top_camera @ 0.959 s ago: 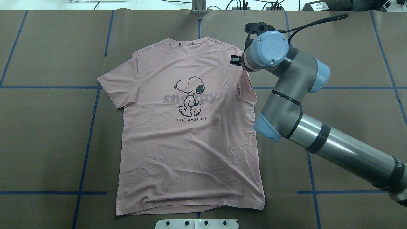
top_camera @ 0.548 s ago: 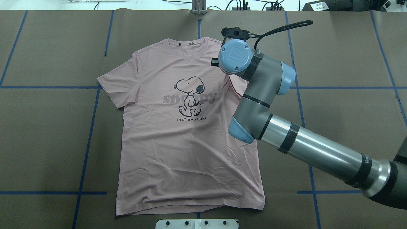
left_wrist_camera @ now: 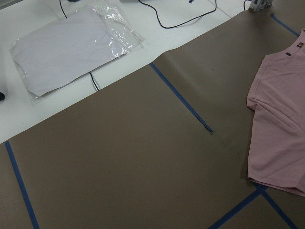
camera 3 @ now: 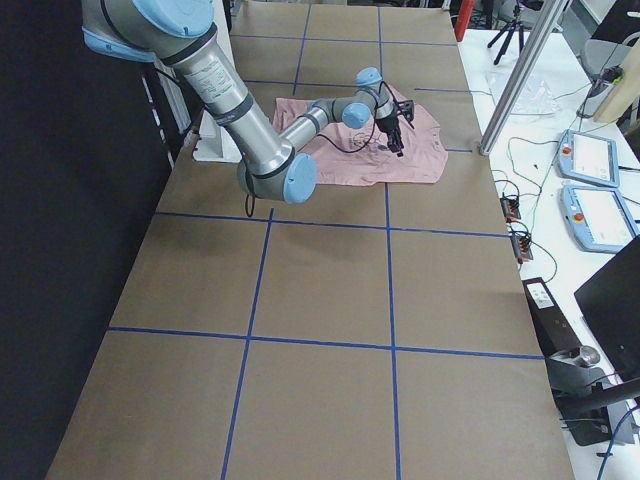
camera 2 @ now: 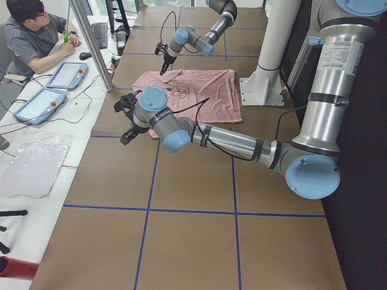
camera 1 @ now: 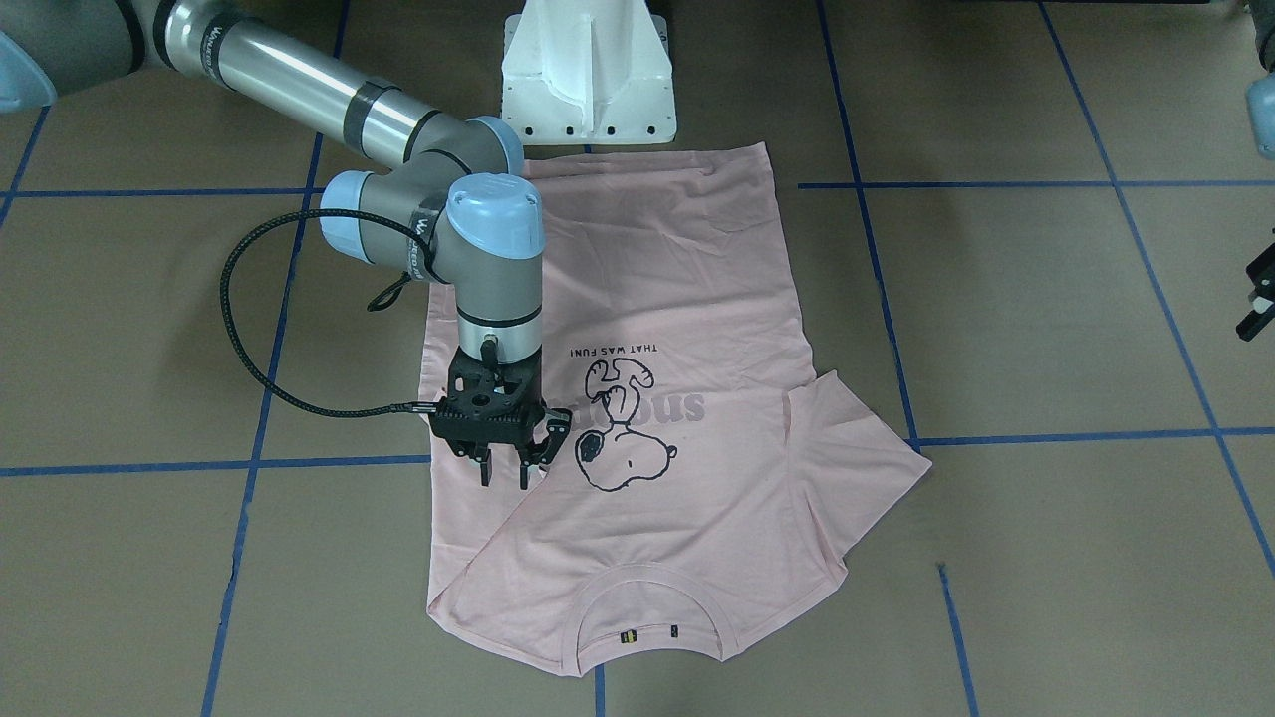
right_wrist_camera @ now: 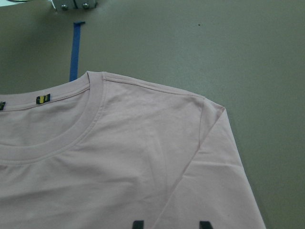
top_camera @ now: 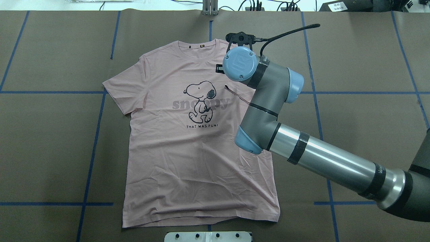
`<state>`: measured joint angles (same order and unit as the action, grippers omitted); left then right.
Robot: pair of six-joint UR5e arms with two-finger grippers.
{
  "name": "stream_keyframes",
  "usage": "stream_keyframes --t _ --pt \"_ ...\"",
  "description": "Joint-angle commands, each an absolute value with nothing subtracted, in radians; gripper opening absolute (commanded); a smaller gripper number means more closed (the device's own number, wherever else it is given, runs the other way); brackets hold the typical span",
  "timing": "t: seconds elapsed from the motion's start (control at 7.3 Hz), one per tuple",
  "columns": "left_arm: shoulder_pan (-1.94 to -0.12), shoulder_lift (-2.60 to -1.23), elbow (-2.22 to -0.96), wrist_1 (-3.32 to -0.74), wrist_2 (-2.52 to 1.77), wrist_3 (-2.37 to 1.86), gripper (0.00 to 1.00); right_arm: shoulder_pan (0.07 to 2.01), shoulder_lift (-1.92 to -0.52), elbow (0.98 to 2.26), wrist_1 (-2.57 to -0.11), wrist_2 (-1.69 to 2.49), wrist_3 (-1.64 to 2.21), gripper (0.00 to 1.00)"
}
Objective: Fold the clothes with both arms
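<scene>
nearest the base (top_camera: 208, 236), the shirt (top_camera: 188, 168) lies face up on the table (top_camera: 50, 151), hem toward the robot, with creases across its lower half. further out, its left sleeve (top_camera: 122, 90) is spread flat, while the right sleeve (camera 1: 460, 518) lies turned in over the chest. the right pincer (camera 1: 505, 480) hangs just above that sleeve's edge, tips down, jaws a little apart, with no cloth between them as far as i can see. beyond it, the collar (top_camera: 201, 50) marks the far end. the left pincer (camera 2: 125, 122) sits well off to the side over bare table, apart from the shirt; i cannot tell how far open it is.

my worry: the tips are so near the cloth that a sideways move could snag the sleeve, flip it out again or ruck the chest. the sleeve looks only loosely laid, so it may creep back. the cable (camera 1: 239, 329) loop could brush the shirt too. with the left pincer so far off, a one-sided fold may come out skewed.
</scene>
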<state>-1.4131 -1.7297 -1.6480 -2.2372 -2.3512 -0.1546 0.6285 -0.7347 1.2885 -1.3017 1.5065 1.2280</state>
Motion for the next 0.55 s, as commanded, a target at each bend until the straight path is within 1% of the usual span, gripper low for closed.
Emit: stream_keyframes --t 0.0,0.27,0.41 --pt "-1.359 -1.73 -1.64 -2.235 -2.344 -0.166 1.0 0.737 -0.732 1.293 -1.31 1.694 1.076 1.0" --pt "-1.242 -1.755 -1.64 -2.238 -2.223 -0.385 1.0 0.875 -0.761 1.308 -1.295 1.912 0.935 1.0" --pt "-1.194 -1.776 -1.634 -2.237 -2.173 -0.481 0.86 0.953 -0.835 1.369 -1.293 2.007 0.835 1.0"
